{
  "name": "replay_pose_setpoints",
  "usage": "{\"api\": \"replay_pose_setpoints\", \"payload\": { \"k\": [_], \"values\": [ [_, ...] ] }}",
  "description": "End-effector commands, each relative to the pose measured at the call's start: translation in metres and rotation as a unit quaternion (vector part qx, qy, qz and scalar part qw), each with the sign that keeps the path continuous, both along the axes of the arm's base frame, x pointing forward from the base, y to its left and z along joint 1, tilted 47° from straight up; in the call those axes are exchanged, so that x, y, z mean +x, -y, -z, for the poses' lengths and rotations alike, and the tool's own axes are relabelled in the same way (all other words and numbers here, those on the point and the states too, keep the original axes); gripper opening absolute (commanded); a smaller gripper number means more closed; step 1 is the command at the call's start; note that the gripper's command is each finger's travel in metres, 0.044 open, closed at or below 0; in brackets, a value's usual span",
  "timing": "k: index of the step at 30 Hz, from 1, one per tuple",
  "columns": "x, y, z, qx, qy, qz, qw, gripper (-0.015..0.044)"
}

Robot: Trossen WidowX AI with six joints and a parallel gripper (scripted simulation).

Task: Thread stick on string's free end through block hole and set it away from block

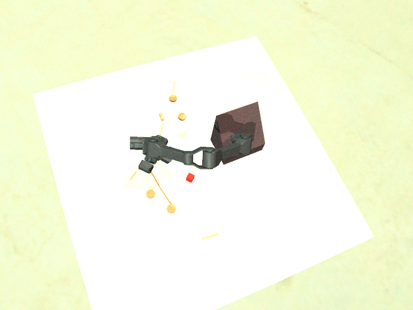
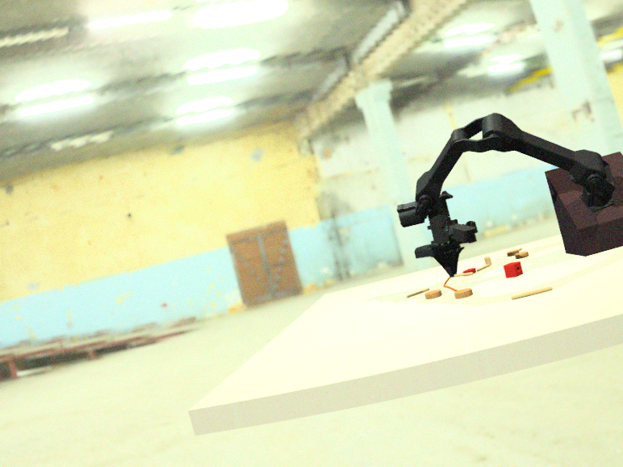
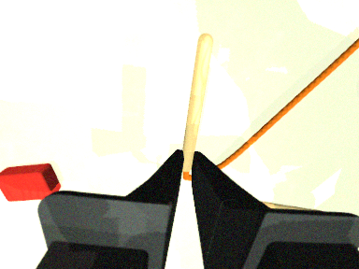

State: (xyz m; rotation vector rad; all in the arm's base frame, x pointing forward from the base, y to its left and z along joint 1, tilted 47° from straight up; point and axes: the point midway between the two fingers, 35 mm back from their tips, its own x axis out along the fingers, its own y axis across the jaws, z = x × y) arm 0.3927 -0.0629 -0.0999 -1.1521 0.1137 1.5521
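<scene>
Pale wooden stick (image 3: 198,84) is clamped in my end effector (image 1: 151,159) (image 2: 453,275) (image 3: 187,157) near string (image 1: 161,187) (image 2: 446,284) (image 3: 290,107), leaving long tip ahead, probably for threading; red block (image 1: 190,177) (image 2: 512,269) waits apart from me, towards arm's base, not threaded.

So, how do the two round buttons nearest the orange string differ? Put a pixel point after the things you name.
The string button (image 1: 171,209) (image 2: 463,293) has the orange string (image 1: 161,188) (image 2: 445,283) (image 3: 299,97) running from it towards the hand; the plain button (image 1: 150,194) (image 2: 432,294) shows none. The string button is nearer the loose stick (image 1: 209,236) (image 2: 531,293); the plain button is farther from it. Both are wooden discs lying flat.
</scene>
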Motion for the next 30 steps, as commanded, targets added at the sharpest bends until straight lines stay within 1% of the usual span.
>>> {"api": "replay_pose_setpoints", "payload": {
  "k": [1,10,30],
  "values": [
    [-0.006,-0.004,0.002,0.002,-0.003,0.001,1.0,0.0],
    [-0.009,-0.006,0.003,0.001,-0.002,0.001,1.0,0.0],
    [-0.02,-0.022,-0.012,0.001,-0.003,0.002,1.0,0.0]
  ]
}}
